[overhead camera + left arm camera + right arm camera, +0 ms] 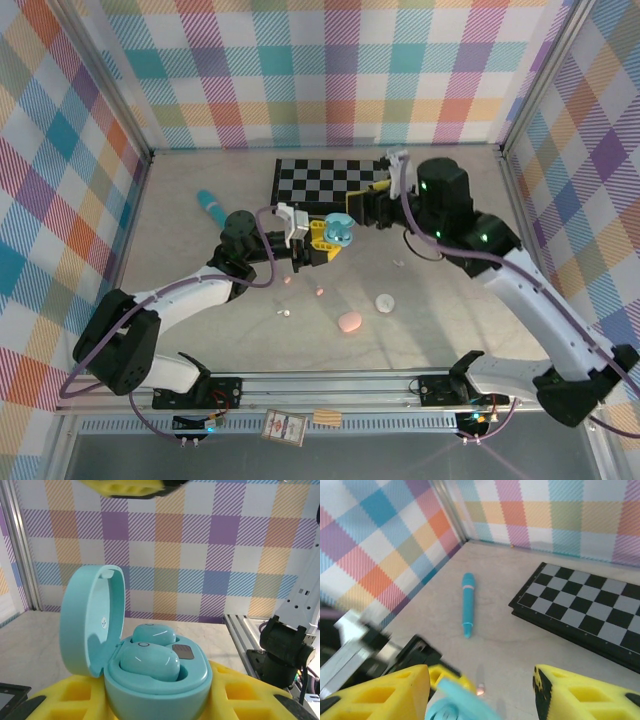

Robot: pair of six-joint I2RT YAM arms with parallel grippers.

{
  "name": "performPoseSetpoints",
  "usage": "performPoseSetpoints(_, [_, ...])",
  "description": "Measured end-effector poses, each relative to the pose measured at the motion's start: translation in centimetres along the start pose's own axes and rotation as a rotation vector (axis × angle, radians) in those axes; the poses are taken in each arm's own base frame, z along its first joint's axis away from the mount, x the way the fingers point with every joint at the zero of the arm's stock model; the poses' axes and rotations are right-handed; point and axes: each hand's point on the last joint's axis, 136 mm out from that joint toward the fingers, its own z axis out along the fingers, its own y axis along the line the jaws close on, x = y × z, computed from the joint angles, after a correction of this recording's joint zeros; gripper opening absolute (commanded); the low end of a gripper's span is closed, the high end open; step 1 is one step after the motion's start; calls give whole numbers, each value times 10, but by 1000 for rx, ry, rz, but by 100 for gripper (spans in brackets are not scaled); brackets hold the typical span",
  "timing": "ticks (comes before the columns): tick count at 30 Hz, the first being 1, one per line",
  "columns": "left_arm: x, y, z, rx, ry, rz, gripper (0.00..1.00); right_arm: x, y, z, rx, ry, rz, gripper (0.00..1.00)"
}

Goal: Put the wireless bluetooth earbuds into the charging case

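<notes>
The checkerboard [330, 180] lies at the back of the table [200, 300], and I place everything from it. Just in front of its near edge, my left gripper [322, 243] is clamped on the open teal charging case [340, 230]. The right gripper [372, 205] hangs at the board's near right corner, beside the case. Its wrist camera shows me the yellow fingers [385, 690] spread apart and released, with the case lid's edge between them. A teal pen [468, 605] lies left of the board. A pink case [349, 322] and a white case [385, 301] rest well in front of it. The left wrist view adds what the overhead cannot: two teal earbuds [150, 661] seated inside the case, lid upright. Overhead, tiny loose buds [320, 292] dot the table in front of the board.
</notes>
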Motion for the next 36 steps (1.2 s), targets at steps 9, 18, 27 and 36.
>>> performPoseSetpoints(9, [1, -4, -4, -5, 26, 22, 24, 46, -12, 47, 19, 275, 53, 57])
performPoseSetpoints(18, [0, 5, -5, -63, 26, 19, 24, 59, 2, 19, -65, 294, 44, 64])
performPoseSetpoints(27, [-17, 13, -8, -125, -58, 28, 24, 51, -20, 8, -200, 167, 465, 80])
performPoseSetpoints(36, [-28, 16, -9, -144, -114, 34, 24, 69, 6, 35, -508, 241, 780, 62])
